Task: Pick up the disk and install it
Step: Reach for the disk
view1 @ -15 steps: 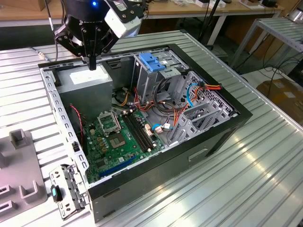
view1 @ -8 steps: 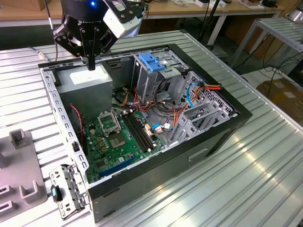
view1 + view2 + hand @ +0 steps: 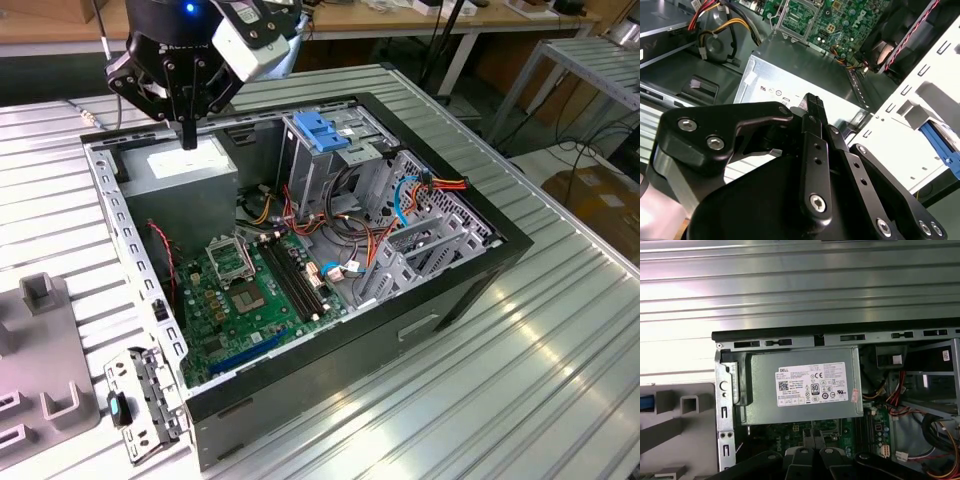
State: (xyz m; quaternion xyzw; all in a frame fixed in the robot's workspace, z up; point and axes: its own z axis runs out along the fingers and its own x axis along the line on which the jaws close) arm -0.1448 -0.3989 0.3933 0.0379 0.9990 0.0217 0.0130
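Empty gripper (image 3: 188,143) over the open computer case (image 3: 500,245).
Exterior view: one gripper above one grey box (image 3: 185,182) in the case's corner, fingers (image 3: 187,130) pressed together, holding nothing. Second wrist view: one blue strip (image 3: 940,144), likely the disk, outside the case. First wrist view: the blue strip (image 3: 644,403) beside one grey holder (image 3: 660,440). Could bump the box if lowered, being so close.

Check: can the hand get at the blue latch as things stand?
Probably yes. The hand, shut and empty, hangs over the power supply, the case is open on top, and nothing covers the latch.
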